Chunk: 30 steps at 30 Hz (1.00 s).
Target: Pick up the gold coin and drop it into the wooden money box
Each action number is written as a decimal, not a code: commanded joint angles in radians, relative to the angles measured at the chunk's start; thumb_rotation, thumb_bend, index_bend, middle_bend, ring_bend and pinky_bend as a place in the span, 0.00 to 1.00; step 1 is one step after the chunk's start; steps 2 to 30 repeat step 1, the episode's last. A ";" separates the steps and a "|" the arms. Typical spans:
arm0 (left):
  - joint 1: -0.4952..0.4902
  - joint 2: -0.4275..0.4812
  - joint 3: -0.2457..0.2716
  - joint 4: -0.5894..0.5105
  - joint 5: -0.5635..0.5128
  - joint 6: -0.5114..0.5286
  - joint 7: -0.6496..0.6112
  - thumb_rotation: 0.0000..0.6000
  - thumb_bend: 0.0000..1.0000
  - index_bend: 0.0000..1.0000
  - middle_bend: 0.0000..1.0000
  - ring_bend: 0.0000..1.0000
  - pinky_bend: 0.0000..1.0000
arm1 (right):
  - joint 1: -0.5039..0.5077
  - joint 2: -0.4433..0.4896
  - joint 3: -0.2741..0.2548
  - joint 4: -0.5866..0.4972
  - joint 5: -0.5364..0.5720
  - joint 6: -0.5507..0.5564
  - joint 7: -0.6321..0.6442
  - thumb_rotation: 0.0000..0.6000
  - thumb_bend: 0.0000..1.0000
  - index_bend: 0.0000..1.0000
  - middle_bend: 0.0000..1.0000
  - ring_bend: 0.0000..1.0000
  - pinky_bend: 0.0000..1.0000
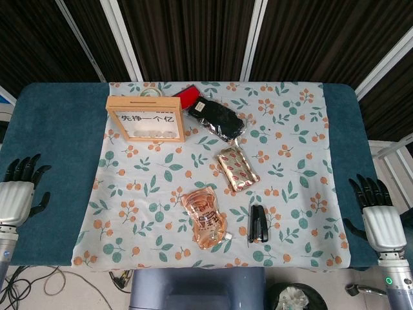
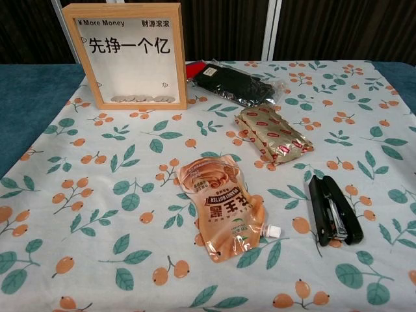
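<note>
At table edges, head view: left hand (image 1: 15, 194) and right hand (image 1: 376, 216) hover palm-down, fingers spread, holding nothing.
Money box, head view: wooden money box (image 1: 145, 119) upright at far left.
Chest view: coins (image 2: 142, 99) lie inside box; hands unseen.

Upright wooden money box (image 2: 132, 55) holds coins (image 2: 143, 99).

The left hand (image 1: 14, 194) is cut by the left edge of the head view; the chest view shows neither hand. The right hand (image 1: 377, 216) has its arm cut by the bottom edge. The red item (image 1: 186, 96) is partly covered by the black packet (image 1: 215, 120). Coins inside the wooden money box (image 2: 132, 55) form a row that can be distinguished individually in the chest view. The box top is visible in the chest view.
</note>
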 commanded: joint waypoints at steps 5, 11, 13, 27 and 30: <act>0.022 -0.010 -0.016 0.016 0.022 -0.013 -0.021 1.00 0.38 0.20 0.00 0.00 0.00 | -0.003 0.004 0.000 -0.011 -0.003 0.008 -0.005 1.00 0.30 0.00 0.00 0.00 0.00; 0.022 -0.010 -0.016 0.016 0.022 -0.013 -0.021 1.00 0.38 0.20 0.00 0.00 0.00 | -0.003 0.004 0.000 -0.011 -0.003 0.008 -0.005 1.00 0.30 0.00 0.00 0.00 0.00; 0.022 -0.010 -0.016 0.016 0.022 -0.013 -0.021 1.00 0.38 0.20 0.00 0.00 0.00 | -0.003 0.004 0.000 -0.011 -0.003 0.008 -0.005 1.00 0.30 0.00 0.00 0.00 0.00; 0.022 -0.010 -0.016 0.016 0.022 -0.013 -0.021 1.00 0.38 0.20 0.00 0.00 0.00 | -0.003 0.004 0.000 -0.011 -0.003 0.008 -0.005 1.00 0.30 0.00 0.00 0.00 0.00; 0.022 -0.010 -0.016 0.016 0.022 -0.013 -0.021 1.00 0.38 0.20 0.00 0.00 0.00 | -0.003 0.004 0.000 -0.011 -0.003 0.008 -0.005 1.00 0.30 0.00 0.00 0.00 0.00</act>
